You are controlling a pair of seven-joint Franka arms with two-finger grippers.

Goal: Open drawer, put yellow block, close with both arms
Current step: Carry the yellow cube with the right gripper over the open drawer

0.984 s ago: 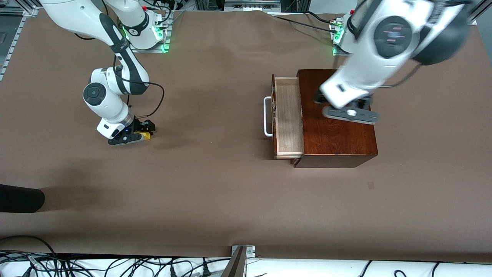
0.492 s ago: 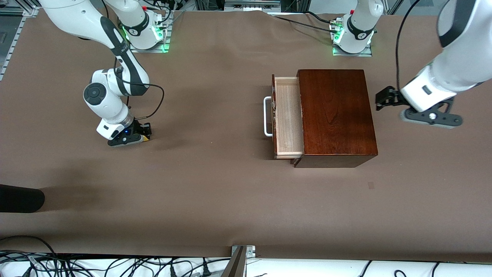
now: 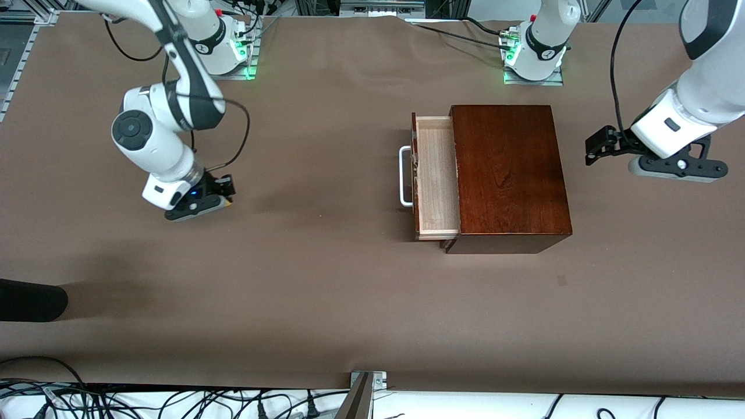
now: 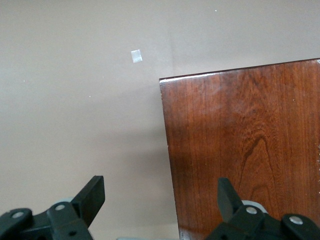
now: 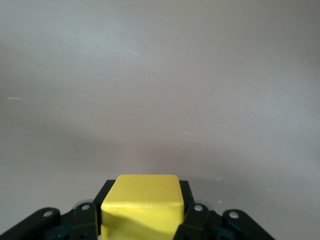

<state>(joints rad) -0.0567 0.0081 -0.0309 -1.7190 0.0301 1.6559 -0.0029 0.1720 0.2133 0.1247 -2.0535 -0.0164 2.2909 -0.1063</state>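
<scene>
The dark wooden box (image 3: pixel 509 174) stands toward the left arm's end of the table. Its drawer (image 3: pixel 435 174) is pulled out, showing a pale, empty interior and the white loop handle (image 3: pixel 404 177). My right gripper (image 3: pixel 216 195) is low over the table toward the right arm's end, shut on the yellow block (image 5: pixel 142 200), which fills the space between its fingers. My left gripper (image 3: pixel 599 145) is open and empty, above the table beside the box's closed end. In the left wrist view its fingers (image 4: pixel 92 192) stand wide apart by the box's corner (image 4: pixel 240 130).
A dark rounded object (image 3: pixel 29 299) lies at the table's edge at the right arm's end, nearer the front camera. A small mark (image 3: pixel 561 280) is on the table nearer the camera than the box. Cables and a metal bracket (image 3: pixel 364 390) line the front edge.
My left arm has swung from over the box to the table beside its closed end. My right gripper has closed around the yellow block and its wrist has risen a little.
</scene>
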